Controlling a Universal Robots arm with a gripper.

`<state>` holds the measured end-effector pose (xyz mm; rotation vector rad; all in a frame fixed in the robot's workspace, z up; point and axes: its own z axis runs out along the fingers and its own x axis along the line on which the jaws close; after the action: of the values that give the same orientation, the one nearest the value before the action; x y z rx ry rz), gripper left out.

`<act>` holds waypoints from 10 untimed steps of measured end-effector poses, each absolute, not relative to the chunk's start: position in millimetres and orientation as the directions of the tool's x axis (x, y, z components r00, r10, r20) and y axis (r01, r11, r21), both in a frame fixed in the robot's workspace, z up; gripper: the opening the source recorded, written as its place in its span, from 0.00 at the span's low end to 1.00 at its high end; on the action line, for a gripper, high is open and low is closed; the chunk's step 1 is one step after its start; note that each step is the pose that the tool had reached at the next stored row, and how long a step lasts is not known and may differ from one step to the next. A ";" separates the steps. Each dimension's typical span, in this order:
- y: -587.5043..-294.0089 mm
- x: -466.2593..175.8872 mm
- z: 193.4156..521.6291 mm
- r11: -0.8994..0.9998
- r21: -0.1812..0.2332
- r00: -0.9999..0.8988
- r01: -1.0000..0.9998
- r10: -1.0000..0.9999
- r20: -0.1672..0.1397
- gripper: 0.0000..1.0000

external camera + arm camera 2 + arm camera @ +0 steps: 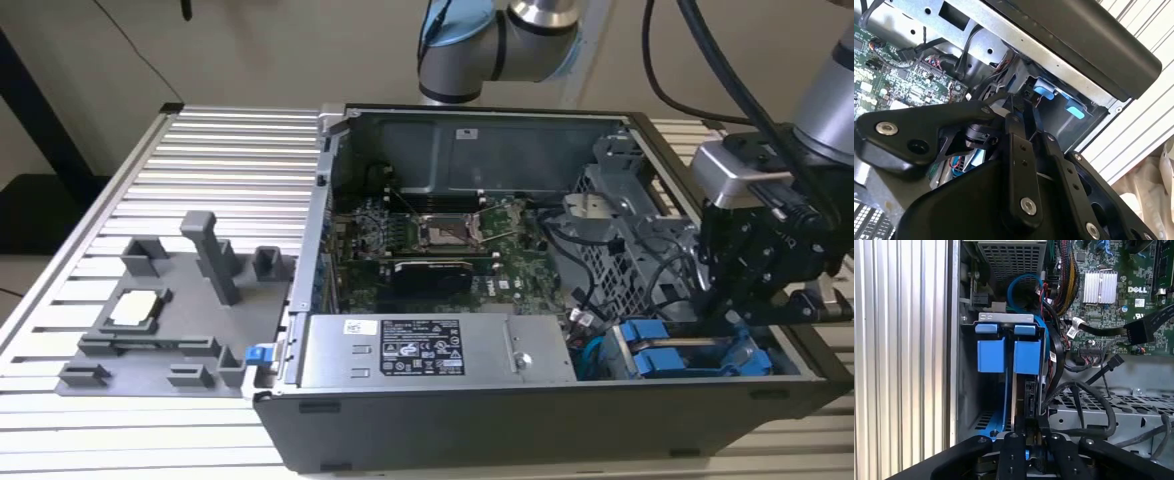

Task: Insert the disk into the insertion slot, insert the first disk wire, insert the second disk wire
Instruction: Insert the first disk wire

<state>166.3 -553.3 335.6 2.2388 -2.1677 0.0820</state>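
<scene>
Reaching down into the open computer case (400, 430), the gripper (734, 318) is seen at the exterior view's right, lowered beside the grey sheet-metal drive cage. In the first wrist view its fingers (1015, 452) are drawn close together, and a black wire connector (1030, 397) is pinched between their tips. This connector is held against the rear edge of the disk (1027, 357), though how far it is pushed in cannot be told. The disk is seated edge-on in the insertion slot (1004, 317), clipped in its bright blue carrier. A second blue carrier (991, 355) is set just beside it in the same cage. A black cable (1106, 410) is looped from the gripper over the perforated metal next to the cage. The green motherboard (441, 235) is exposed in the middle of the case. The case is stood on a slatted metal table (227, 130), and a grey fixture tray (147, 330) is laid on it at the exterior view's left, well apart from the gripper.
</scene>
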 end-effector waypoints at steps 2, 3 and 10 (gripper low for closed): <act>-553.3 166.3 335.9 -0.033 -0.019 0.032 -0.999 -0.998 0.055 0.27; -553.3 166.3 336.9 -0.033 -0.019 0.032 -0.999 -0.998 0.055 0.27; -553.3 166.3 358.7 -0.033 -0.019 0.032 -0.999 -0.998 0.055 0.27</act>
<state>166.3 -553.3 358.7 2.2384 -2.1674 0.0828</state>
